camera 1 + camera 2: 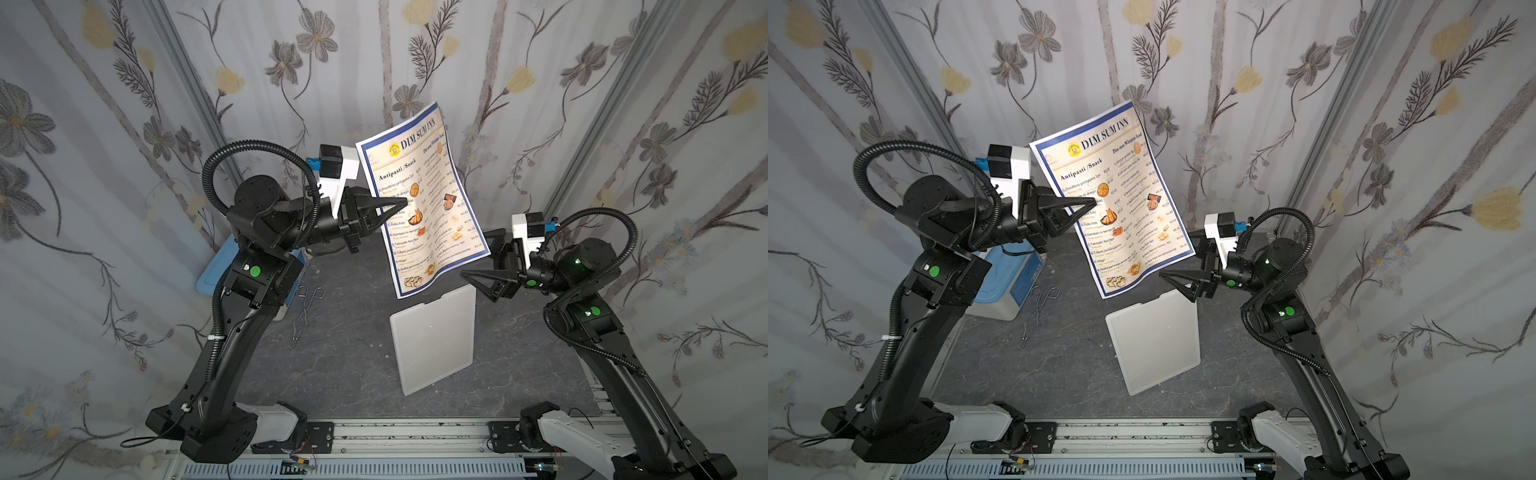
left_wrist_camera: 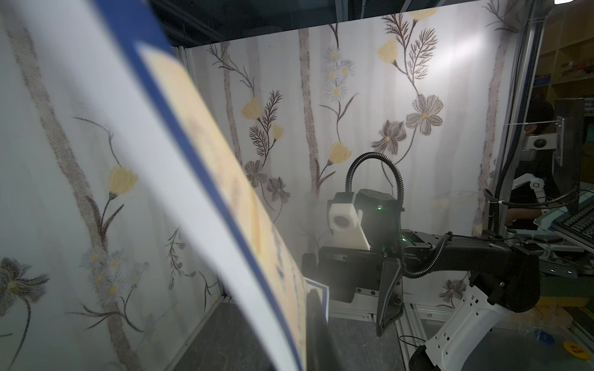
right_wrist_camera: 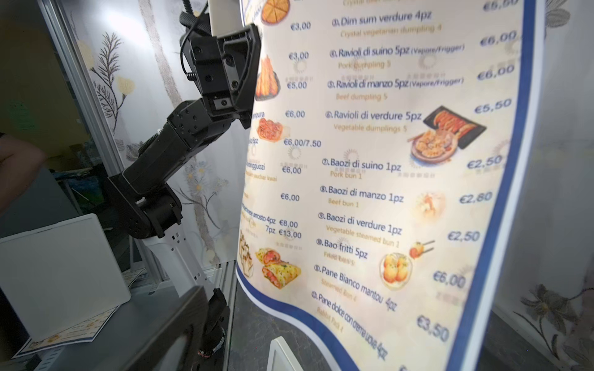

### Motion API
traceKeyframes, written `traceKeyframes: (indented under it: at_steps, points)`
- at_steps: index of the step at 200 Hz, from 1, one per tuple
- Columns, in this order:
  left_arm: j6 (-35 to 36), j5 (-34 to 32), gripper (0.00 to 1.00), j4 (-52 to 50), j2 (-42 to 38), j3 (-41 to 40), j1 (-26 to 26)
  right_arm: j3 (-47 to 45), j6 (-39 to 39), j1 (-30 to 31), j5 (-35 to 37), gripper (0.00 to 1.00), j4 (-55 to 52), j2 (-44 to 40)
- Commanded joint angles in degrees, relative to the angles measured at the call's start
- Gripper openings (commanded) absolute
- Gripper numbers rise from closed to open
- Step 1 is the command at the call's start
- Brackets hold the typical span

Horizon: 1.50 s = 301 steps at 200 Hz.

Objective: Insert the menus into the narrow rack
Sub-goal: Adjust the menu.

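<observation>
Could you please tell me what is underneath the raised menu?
The narrow rack stands on the table just below the lower edge of the menu, apart from it. Whether the narrow rack already holds anything cannot be seen; its slot is not visible.

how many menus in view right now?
2. One menu hangs in the air, pinched by the left hand. A second menu lies flat, partly under the white box, in the right wrist view. More may be hidden there.
</observation>
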Motion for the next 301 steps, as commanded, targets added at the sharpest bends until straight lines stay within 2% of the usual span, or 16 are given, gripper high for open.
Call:
traceKeyframes:
  at_steps: [1,14,34,68,87,101,120,146,155,180,205,248,301]
  points:
    - [-3.22,-1.88,0.00,6.45,-0.99,-1.42,0.02,-0.14,5.98,0.09,4.02,0.84,9.28,-0.62]
    - [-3.31,-1.91,0.00,6.88,-1.55,-2.15,0.02,-0.35,7.78,0.17,5.60,0.76,10.70,-0.80]
    - [-3.53,-1.38,0.00,7.59,-2.40,-2.86,0.02,-0.17,9.32,0.37,11.09,0.54,9.34,-0.73]
    - [-4.14,-1.38,0.00,9.99,-3.49,-5.12,-0.06,1.18,9.98,2.36,17.27,0.50,7.04,0.09]
    - [-4.49,-1.99,0.00,10.53,-4.99,-6.10,-0.03,1.86,10.11,3.57,18.97,0.35,7.59,0.75]
    - [-4.67,-3.20,0.00,11.01,-5.58,-7.23,0.00,2.29,9.12,3.95,20.49,0.16,6.54,0.72]
    - [-4.96,-8.06,0.00,11.52,-7.06,-10.19,-0.07,3.17,3.65,3.70,21.84,0.00,0.99,-0.51]
    - [-8.10,-18.54,0.00,14.19,-9.90,-17.96,-1.16,6.44,-10.08,-0.04,17.60,0.00,-14.74,-2.94]
    - [-9.04,-20.28,0.00,16.01,-10.43,-20.79,-2.45,7.65,-14.10,-2.09,15.49,0.00,-19.80,-3.34]
    - [-5.85,-25.81,0.00,18.19,-11.65,-27.80,-7.32,9.13,-20.78,-7.57,11.07,0.00,-27.50,-3.40]
    - [-6.00,-29.88,0.00,21.21,-11.88,-31.40,-8.70,11.18,-23.19,-10.19,7.32,0.00,-29.61,0.21]
    - [-2.82,-34.56,0.00,20.89,-12.47,-35.36,-11.56,14.25,-24.09,-10.17,5.95,0.00,-29.55,7.28]
    - [-1.33,-40.56,0.00,22.48,-13.84,-40.01,-14.97,15.60,-26.61,-10.27,5.80,0.00,-31.00,10.95]
